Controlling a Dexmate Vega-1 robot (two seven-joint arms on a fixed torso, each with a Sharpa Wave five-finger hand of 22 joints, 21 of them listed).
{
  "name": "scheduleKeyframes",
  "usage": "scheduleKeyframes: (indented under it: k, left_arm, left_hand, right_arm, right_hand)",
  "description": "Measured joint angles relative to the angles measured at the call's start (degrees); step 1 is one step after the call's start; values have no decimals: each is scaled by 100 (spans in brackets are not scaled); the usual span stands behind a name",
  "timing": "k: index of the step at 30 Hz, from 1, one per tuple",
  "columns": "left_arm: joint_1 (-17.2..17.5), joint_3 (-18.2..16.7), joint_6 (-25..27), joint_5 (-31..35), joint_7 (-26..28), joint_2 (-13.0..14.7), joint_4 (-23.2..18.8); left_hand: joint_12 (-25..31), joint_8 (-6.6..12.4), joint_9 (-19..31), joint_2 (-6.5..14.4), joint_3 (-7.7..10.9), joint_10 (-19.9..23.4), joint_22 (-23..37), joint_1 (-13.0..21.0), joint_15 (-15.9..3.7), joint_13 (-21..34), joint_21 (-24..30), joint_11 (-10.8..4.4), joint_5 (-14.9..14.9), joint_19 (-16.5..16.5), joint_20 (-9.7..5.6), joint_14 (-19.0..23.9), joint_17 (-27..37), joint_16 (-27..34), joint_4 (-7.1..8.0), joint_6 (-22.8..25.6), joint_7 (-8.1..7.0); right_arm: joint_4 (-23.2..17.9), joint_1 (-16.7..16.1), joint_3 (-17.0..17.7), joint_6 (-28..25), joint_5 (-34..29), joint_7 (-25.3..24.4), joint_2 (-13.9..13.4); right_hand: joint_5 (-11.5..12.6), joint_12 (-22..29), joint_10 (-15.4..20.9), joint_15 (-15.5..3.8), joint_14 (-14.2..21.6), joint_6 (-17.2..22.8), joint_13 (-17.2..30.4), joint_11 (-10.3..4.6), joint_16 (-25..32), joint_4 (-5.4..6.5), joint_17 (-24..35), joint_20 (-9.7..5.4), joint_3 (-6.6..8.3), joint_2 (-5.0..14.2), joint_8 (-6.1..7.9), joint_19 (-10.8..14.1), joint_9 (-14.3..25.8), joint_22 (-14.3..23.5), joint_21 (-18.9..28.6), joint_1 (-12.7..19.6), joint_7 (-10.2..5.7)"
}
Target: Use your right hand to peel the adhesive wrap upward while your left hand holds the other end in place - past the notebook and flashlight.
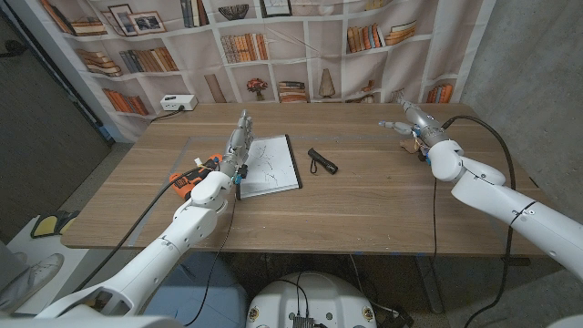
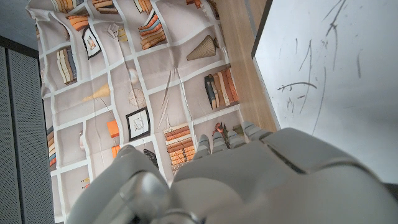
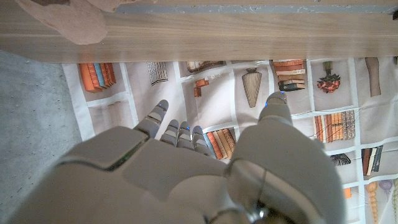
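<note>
A white notebook [image 1: 271, 166] with pen marks lies open near the table's middle, and its page also shows in the left wrist view [image 2: 336, 74]. Just to its right lies a small black flashlight [image 1: 322, 161]. My left hand [image 1: 238, 146] reaches along the notebook's left edge with its fingers [image 2: 224, 138] stretched out, holding nothing. My right hand [image 1: 410, 119] hovers at the back right of the table, far from both things, fingers [image 3: 177, 132] extended and thumb apart, empty. A faint clear strip, possibly the adhesive wrap [image 1: 185, 153], lies left of my left hand; its edges are hard to make out.
A white power box [image 1: 178, 103] sits at the table's back left corner. A bookshelf-print backdrop [image 1: 301, 46] hangs behind the table. Black cables trail along both arms. Bare wood [image 1: 364, 205] spreads in front of the flashlight.
</note>
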Motion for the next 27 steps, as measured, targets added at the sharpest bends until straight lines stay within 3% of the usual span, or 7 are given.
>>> scheduleKeyframes:
  k: [18, 27]
  left_arm:
    - [109, -11, 25, 4, 53, 44, -158]
    - [164, -20, 39, 29, 109, 72, -257]
  left_hand:
    - [0, 0, 0, 0, 24, 0, 0, 0, 0, 0, 0, 0, 0, 0, 0, 0, 0, 0, -24, 0, 0]
    - [0, 0, 0, 0, 24, 0, 0, 0, 0, 0, 0, 0, -28, 0, 0, 0, 0, 0, -24, 0, 0]
  right_arm:
    - [-127, -146, -5, -218, -145, -112, -77]
    - [-147, -212, 30, -235, -175, -187, -104]
  right_hand:
    - [45, 0, 50, -46, 46, 59, 0, -50, 1, 2, 0, 0, 33, 61, 0, 0, 0, 0, 0, 150, -60]
    - [45, 0, 93, -94, 52, 102, 0, -93, 1, 8, 0, -72, 71, 84, 0, 71, 0, 1, 0, 173, -103]
